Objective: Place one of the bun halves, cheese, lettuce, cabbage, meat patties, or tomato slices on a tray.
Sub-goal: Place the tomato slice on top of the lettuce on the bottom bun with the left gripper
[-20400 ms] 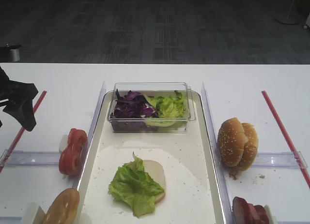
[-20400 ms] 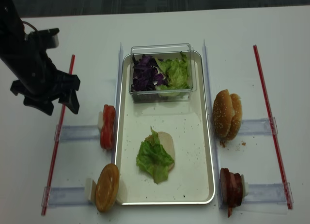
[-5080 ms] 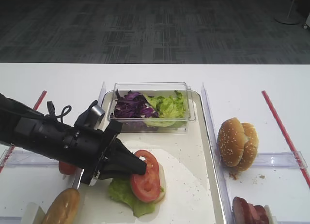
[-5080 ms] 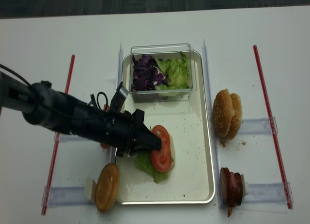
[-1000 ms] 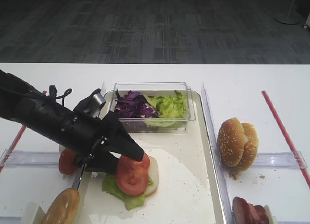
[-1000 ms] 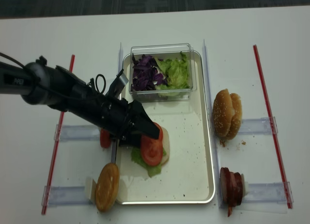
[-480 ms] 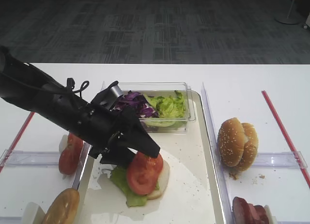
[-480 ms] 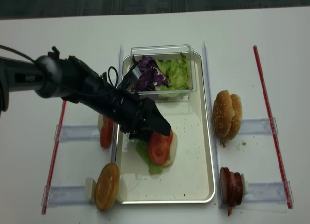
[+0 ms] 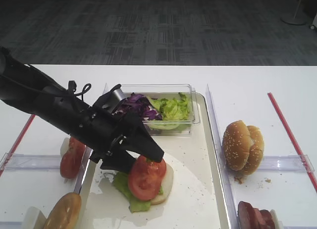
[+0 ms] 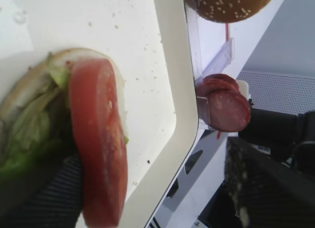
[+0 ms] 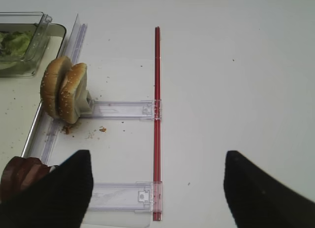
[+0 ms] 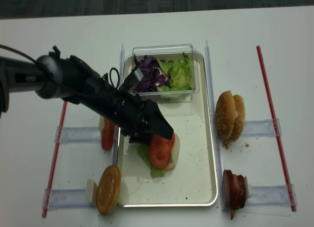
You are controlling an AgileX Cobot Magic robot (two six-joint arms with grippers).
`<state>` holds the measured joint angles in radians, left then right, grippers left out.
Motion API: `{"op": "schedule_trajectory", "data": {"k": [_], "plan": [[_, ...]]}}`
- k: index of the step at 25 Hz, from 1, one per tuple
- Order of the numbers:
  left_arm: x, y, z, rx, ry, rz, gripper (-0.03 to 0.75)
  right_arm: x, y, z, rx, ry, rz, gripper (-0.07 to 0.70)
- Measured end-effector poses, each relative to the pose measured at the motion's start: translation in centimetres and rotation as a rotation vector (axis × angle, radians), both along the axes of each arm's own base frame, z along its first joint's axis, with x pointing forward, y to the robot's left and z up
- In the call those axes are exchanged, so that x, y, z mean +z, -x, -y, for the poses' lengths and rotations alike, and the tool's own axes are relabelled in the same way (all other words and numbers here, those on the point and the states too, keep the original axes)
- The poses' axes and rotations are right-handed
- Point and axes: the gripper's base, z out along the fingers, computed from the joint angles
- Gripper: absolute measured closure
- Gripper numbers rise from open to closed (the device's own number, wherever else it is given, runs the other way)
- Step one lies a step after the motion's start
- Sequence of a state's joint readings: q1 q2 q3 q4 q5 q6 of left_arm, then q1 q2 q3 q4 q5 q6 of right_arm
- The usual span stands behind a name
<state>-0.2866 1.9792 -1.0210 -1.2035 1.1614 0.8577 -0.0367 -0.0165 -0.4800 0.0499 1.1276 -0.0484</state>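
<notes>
A red tomato slice [image 9: 145, 178] [image 12: 160, 151] lies tilted on a lettuce leaf [image 9: 126, 189] and a pale bun half [image 9: 167, 182] in the middle of the cream tray [image 9: 198, 189] [image 12: 196, 158]. My left gripper [image 9: 146, 160] [image 12: 156, 137] reaches in from the left, just over this stack. It is open. In the left wrist view the tomato slice [image 10: 98, 149] touches one finger [image 10: 49, 193], and the other finger [image 10: 266, 183] stands far off it. My right gripper [image 11: 157, 188] hangs open over the bare table, right of the tray.
A clear box [image 9: 153, 88] at the tray's far end holds purple cabbage [image 9: 133, 108] and green lettuce [image 9: 171, 110]. Spare tomato slices [image 9: 72, 157] and a golden-brown round [image 9: 62, 211] stand left of the tray. Sesame bun halves [image 9: 242, 146] and meat patties [image 9: 255, 216] stand on its right.
Over the last second my left gripper has stayed still over the tray. The bun, lettuce and tomato stack has stayed in place. The jaws have stayed open.
</notes>
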Motion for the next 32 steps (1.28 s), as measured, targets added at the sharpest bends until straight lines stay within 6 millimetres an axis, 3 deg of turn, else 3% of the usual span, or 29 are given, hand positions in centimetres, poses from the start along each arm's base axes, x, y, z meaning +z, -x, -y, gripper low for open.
{"op": "schedule_trajectory", "data": {"k": [10,32], "plan": [[-0.1,0.1,-0.2,-0.008,-0.044,-0.031,0.204,0.0,0.0,0.0,0.0,0.0,0.0,0.061],[3.8,-4.3,-0.3,-0.048,-0.294,0.076,0.202,0.0,0.0,0.0,0.0,-0.003,0.0,0.061]]}}
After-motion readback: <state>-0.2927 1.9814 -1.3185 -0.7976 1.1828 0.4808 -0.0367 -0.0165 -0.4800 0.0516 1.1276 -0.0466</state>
